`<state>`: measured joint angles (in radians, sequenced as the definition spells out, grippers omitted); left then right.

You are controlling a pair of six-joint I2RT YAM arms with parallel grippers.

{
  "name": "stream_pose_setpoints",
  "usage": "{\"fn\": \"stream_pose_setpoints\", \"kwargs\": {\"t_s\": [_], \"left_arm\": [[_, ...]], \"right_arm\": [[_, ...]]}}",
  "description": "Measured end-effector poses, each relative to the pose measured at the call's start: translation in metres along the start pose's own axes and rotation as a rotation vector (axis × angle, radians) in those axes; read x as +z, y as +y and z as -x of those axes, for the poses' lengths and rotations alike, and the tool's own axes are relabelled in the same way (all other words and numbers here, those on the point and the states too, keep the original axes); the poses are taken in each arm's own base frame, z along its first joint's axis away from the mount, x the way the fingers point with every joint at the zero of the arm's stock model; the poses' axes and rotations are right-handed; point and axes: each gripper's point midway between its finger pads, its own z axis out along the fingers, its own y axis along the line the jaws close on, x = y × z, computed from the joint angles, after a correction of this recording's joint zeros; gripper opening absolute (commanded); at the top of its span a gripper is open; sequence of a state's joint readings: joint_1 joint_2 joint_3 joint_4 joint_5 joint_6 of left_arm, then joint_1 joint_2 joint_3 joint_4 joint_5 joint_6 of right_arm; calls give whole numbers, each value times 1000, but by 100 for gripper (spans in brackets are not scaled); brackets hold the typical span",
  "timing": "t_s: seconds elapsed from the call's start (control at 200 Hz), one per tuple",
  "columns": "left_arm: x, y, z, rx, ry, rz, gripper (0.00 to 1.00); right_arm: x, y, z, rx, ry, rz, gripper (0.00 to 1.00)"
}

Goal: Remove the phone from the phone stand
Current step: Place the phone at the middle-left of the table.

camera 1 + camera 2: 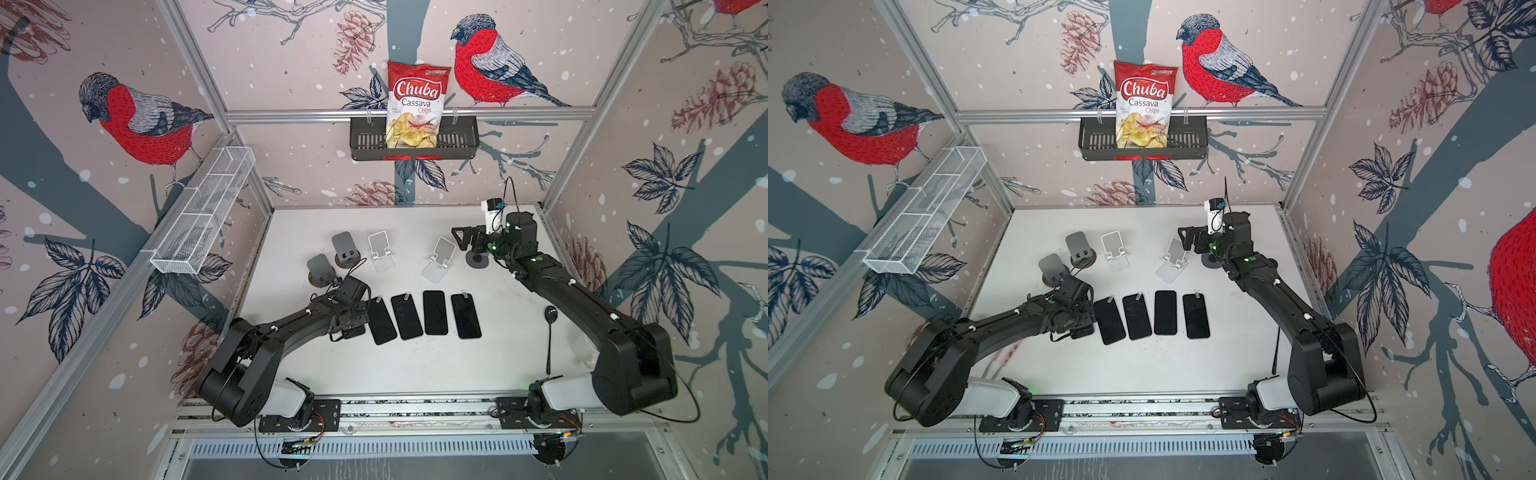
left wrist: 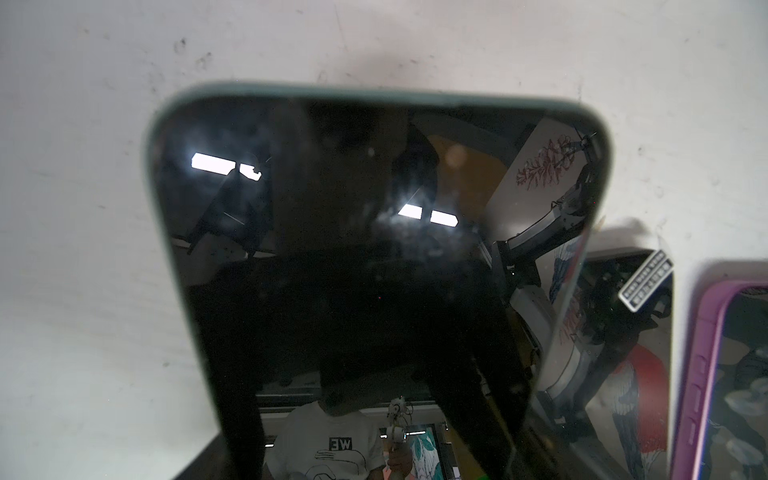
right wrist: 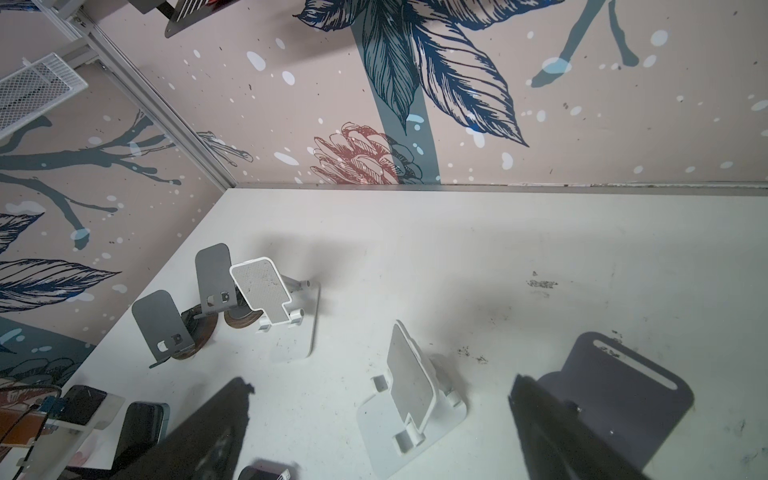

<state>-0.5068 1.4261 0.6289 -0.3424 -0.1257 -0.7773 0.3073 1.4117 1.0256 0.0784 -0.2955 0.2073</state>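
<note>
With twelve o'clock at the back wall in both top views, four phones lie flat, screens up, in a row at the middle of the white tabletop (image 1: 415, 374). From nine to three o'clock along it they are the tagged phone (image 1: 382, 320), the purple-cased phone (image 1: 406, 316), the third phone (image 1: 435, 312) and the fourth phone (image 1: 466, 316).

The left tool (image 1: 352, 328) points down at the nine o'clock end of the row. It pinches the green-cased phone (image 2: 353, 249) across its width. In the left wrist view this phone fills the frame and hides most of the fingers. One long edge overlaps the tagged phone, so it sits higher than its neighbour. Whether its far end touches the tabletop cannot be told.

All five stands are empty. Two grey stands on round wooden bases, the nearer grey stand (image 1: 320, 268) and the farther grey stand (image 1: 345, 247), stand at ten to eleven o'clock. The left white stand (image 1: 380, 249) is at twelve and the right white stand (image 1: 440, 257) at one. The dark stand (image 1: 477, 259) is at two o'clock.

The right tool (image 1: 458, 239) hangs well above the dark stand with its fingers spread wide and nothing between them.

A black spoon (image 1: 549, 332) lies at four o'clock. A chips bag (image 1: 415, 104) stands in the black basket (image 1: 457, 141) on the back wall.
</note>
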Motion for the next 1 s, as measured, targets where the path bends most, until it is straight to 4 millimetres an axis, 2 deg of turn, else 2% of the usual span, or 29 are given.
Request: {"fn": "stream_pose_setpoints", "kwargs": {"t_s": [0.521, 0.652, 1.002], "left_arm": [[0, 0, 0, 8, -1, -4, 67], [-1, -1, -1, 22, 6, -17, 72], [0, -2, -2, 33, 18, -10, 78]], "right_arm": [[0, 0, 0, 0, 0, -1, 99], [-1, 0, 0, 0, 0, -1, 99], [-2, -1, -2, 0, 1, -5, 99]]}}
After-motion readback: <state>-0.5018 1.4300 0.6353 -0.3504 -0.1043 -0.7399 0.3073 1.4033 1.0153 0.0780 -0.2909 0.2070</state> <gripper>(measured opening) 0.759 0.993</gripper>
